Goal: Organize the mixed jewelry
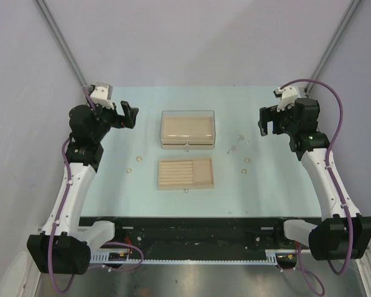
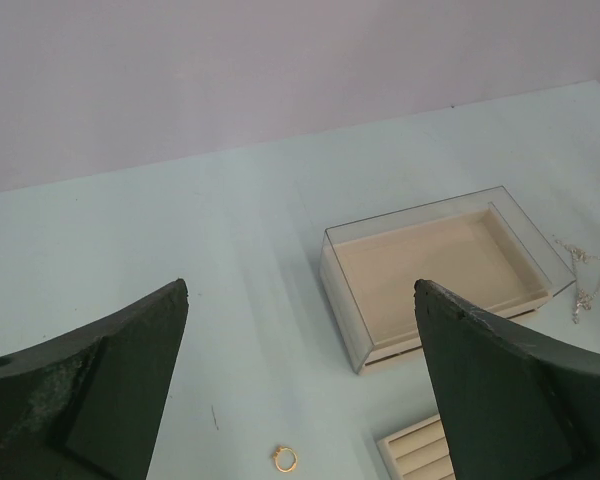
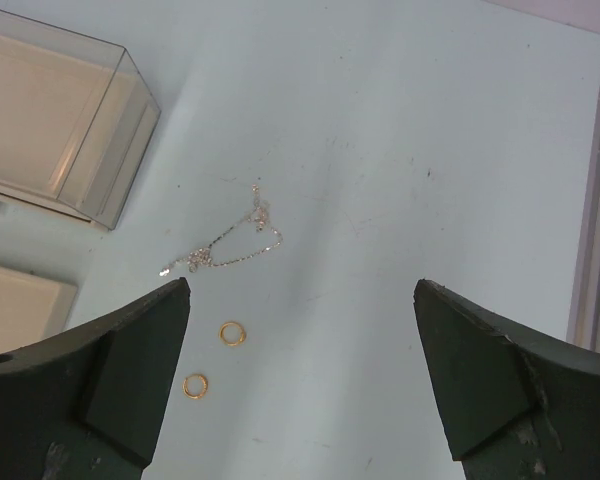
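Pale blue table (image 1: 111, 198), grey walls (image 1: 191, 43); left fingers (image 2: 100, 390), right fingers (image 3: 500, 380) apart; rings (image 3: 232, 333), chain (image 3: 230, 245) loose.

Table (image 1: 278, 198): pale blue, we note.
Box (image 1: 188, 129): centre.
Tray (image 1: 185, 173): box's 6 o'clock.
Gold rings (image 1: 140, 158): tray's 9 and 3 o'clock.
Chain (image 3: 202, 260): tray's 2 o'clock.

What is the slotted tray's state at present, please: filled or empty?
Empty: the slotted tray shows only bare grooves, while the rings and the chain lie on the table.
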{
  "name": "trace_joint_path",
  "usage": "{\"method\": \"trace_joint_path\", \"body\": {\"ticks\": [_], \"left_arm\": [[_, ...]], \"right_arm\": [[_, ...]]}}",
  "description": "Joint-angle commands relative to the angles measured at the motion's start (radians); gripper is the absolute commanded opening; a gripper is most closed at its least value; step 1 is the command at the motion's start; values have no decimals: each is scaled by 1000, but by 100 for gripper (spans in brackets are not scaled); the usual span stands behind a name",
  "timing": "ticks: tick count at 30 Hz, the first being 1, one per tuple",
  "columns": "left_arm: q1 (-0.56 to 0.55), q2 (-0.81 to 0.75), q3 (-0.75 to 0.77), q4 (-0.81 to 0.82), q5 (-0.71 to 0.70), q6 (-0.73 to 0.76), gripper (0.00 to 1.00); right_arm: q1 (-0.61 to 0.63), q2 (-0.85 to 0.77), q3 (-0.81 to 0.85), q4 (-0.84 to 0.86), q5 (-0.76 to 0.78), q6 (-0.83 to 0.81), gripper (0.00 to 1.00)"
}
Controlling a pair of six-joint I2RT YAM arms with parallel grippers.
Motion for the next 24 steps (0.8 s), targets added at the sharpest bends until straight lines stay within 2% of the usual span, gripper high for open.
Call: {"method": "trace_joint_path", "body": {"ticks": [1, 8, 13, 17, 24], "left_arm": [[1, -14, -6, 34, 17, 15, 100], [1, -22, -2, 19, 11, 15, 100], [1, -19, 6, 10, 14, 46, 100], [1, 0, -3, -13, 31, 64, 100], [1, 7, -62, -18, 31, 96, 100]], "right_arm": [[-10, -20, 44, 11, -15, -11, 100], [-36, -33, 44, 8, -79, 26, 100], [-36, -43, 44, -50, -32, -14, 100], [-36, 3, 42, -150, 48, -76, 100], [-71, 118, 24, -190, 13, -123, 98]]}}
